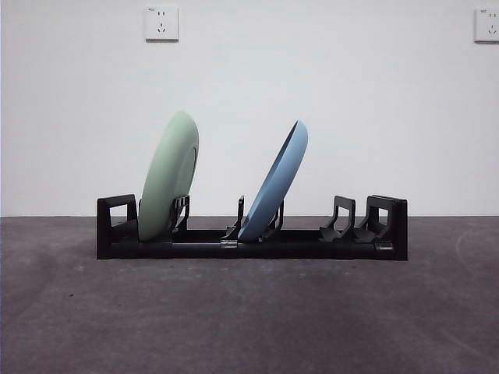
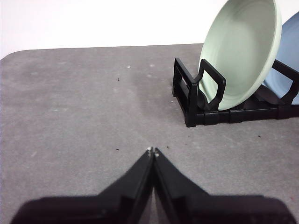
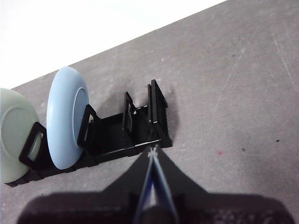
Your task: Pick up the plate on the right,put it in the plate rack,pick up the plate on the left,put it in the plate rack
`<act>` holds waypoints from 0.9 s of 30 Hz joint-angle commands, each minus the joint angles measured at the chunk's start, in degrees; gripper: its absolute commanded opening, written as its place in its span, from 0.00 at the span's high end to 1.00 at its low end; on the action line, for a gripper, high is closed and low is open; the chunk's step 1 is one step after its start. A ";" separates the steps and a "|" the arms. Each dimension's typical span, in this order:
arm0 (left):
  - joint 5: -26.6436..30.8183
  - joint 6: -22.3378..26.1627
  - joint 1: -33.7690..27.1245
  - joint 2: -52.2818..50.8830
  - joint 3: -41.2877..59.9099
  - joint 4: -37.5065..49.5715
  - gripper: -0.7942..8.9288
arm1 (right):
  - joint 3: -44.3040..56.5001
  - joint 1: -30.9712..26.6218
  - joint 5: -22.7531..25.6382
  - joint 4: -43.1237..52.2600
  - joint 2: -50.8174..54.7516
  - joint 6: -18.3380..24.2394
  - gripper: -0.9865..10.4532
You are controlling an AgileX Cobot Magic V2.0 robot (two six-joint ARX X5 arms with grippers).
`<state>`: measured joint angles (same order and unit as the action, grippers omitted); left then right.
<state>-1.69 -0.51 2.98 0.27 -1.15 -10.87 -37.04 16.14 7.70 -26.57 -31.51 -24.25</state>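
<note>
Both plates already stand in the plate rack (image 1: 251,241), so the task looks finished. The green plate (image 1: 168,175) sits in a slot near one blocky end, leaning against an upright divider. The blue plate (image 1: 274,183) sits in a slot about the middle of the rack and leans more steeply. The two plates are apart, with empty dividers between them and more empty slots beyond the blue one.

The left gripper (image 2: 153,151) hangs over bare table, well apart from the rack's end by the green plate, its jaws pressed together on nothing. The right gripper (image 3: 152,153) hovers high over the table, well back from the rack, jaws likewise pressed together and empty.

The plates look stiff, smooth and probably slippery, and could chip or crack if knocked. Any hold would best be taken on the upper rim, one jaw on each face, since the lower edge is caught between dividers. The rack seems light plastic and might slide or tip if a plate is pulled sideways.

The table (image 1: 249,319) is grey, matte and slightly speckled, likely giving fair friction. Behind it is a plain white wall (image 1: 351,93) with two power sockets (image 1: 161,23) high up.
</note>
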 commanded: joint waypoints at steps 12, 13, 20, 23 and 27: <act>0.11 -0.59 -0.20 0.02 0.87 0.15 0.92 | 0.22 0.04 0.17 0.35 0.00 -0.33 0.93; 0.11 -0.59 -0.20 0.02 0.87 0.15 0.92 | 0.22 0.04 0.17 0.35 0.00 -0.33 0.93; 0.11 -0.59 -0.20 0.02 0.87 0.15 0.92 | 0.22 0.04 0.26 -0.59 0.07 4.20 0.93; 0.11 -0.59 -0.20 0.02 0.87 0.15 0.92 | 0.22 -0.28 0.26 -1.31 2.32 7.04 0.93; 0.11 -0.59 -0.20 0.02 0.87 0.15 0.92 | 1.01 -1.92 0.15 -0.39 8.17 12.52 0.93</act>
<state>-1.67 -0.69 2.96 0.36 -1.15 -10.87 -36.93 14.81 7.70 -27.97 -24.97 -15.84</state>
